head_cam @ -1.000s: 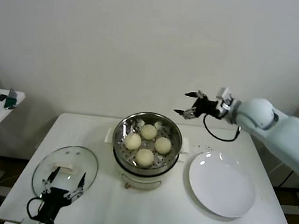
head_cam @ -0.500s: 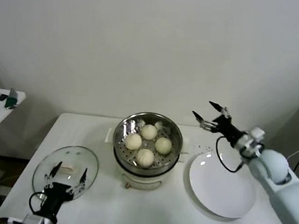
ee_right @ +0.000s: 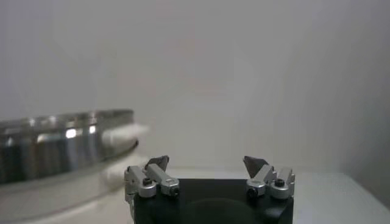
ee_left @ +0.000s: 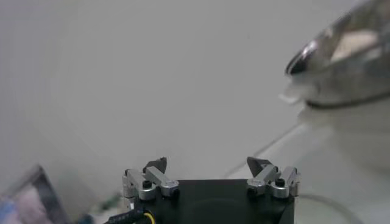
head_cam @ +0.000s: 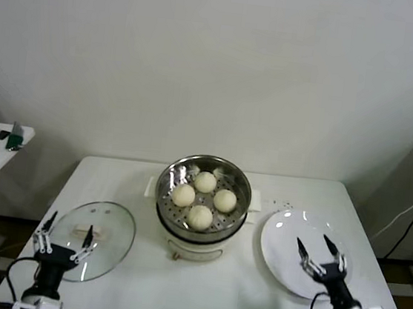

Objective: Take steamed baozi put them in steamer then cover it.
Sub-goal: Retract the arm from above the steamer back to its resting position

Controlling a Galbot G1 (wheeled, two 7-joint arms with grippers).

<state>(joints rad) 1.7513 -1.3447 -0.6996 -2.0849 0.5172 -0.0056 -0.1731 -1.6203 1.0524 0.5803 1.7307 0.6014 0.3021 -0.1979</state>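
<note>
Baozi [head_cam: 203,197] in steamer [head_cam: 170,176] — white table [head_cam: 199,284]

Cream-white steamed baozi [head_cam: 203,199] sit in the shiny silver, hole-dotted steamer [head_cam: 206,171]; clear cover [head_cam: 92,237], white plate [head_cam: 305,254], white worktop [head_cam: 205,296].

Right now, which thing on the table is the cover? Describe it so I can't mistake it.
Start at the steel steamer in the middle of the white table. The cover lies flat on the table to the steamer's left. Unlike the solid white plate on the right, it is see-through glass with a cream handle.
</note>
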